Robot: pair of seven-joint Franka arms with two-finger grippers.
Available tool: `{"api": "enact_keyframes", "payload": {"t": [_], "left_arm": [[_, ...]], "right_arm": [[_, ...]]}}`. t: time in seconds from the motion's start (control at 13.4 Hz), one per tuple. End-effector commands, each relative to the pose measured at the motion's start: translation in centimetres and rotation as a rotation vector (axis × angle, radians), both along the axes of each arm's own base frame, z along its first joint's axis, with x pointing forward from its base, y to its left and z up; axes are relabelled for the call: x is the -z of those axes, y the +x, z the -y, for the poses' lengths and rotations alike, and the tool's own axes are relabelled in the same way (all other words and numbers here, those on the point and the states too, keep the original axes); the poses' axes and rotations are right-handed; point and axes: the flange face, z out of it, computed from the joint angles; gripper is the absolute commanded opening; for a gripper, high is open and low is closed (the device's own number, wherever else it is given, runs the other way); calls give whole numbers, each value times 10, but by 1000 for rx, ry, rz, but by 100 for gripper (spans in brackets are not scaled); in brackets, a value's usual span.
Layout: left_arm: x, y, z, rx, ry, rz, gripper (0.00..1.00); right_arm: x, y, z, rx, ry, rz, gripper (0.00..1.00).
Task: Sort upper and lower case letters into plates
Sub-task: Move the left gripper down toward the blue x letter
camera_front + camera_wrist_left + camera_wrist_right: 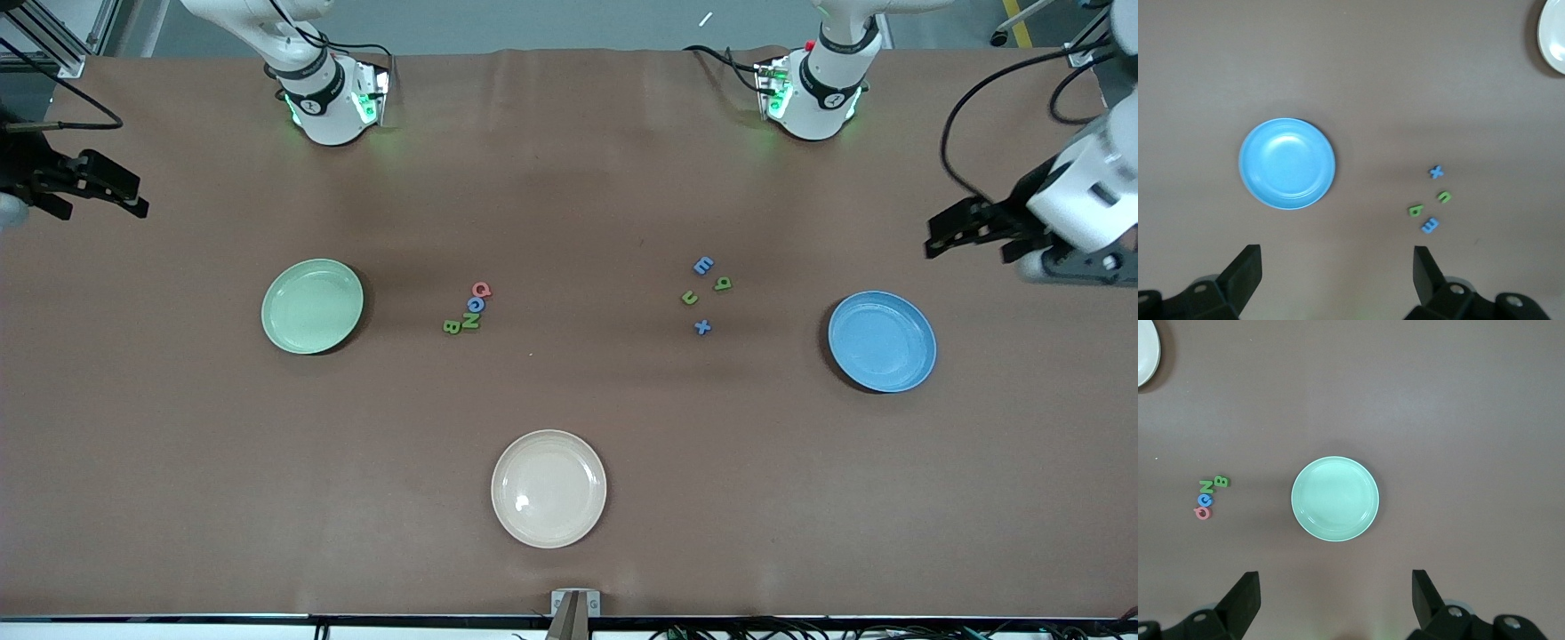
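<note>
Letters lie in two clusters at mid-frame of the front view, none yet in a plate. We read the first cluster [468,308] as Q, G, N and B, touching or nearly touching, between the centre and the mint green plate [312,306]. The second cluster [708,293], looser, shows a blue E-like piece, a green q, a green u and a blue x, lying between the centre and the sky blue plate [882,340]. A cream-white plate [548,488] sits at lower centre, also empty.

We judge that sorting has not begun. The right gripper [107,187] hangs at the upper left edge of the frame, jaws spread and holding nothing; the left gripper [965,233] hangs at the upper right edge, likewise spread and empty.

The next move calls for one arm to descend over its nearby cluster and pinch a single piece. The crowded Q-G-N-B group demands a precise approach to avoid disturbing neighbours.
</note>
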Motion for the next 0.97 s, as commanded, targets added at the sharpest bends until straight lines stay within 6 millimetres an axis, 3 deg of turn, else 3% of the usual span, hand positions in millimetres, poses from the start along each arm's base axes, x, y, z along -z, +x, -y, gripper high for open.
{"api": "enact_keyframes", "payload": {"t": [0.0,0.15,0.3,0.52,0.75,0.9], "left_arm": [[30,4,38,-63,-12,3,100],[67,-3,73,-80,-18,18,100],[104,-11,93,-106,-10,15,100],[183,-33,124,-118,-19,23,100],[255,-50,149,-222,-20,-22,100],[297,-63,185,-243,36,-31,100]], "right_arm": [[-2,-9,1,-7,-5,13,100],[-1,-9,1,-8,-5,10,100],[-1,-8,2,-8,-11,11,100],[-11,-5,2,1,-11,26,100],[-5,3,4,1,-12,26,100],[18,19,7,7,-8,-15,100]]}}
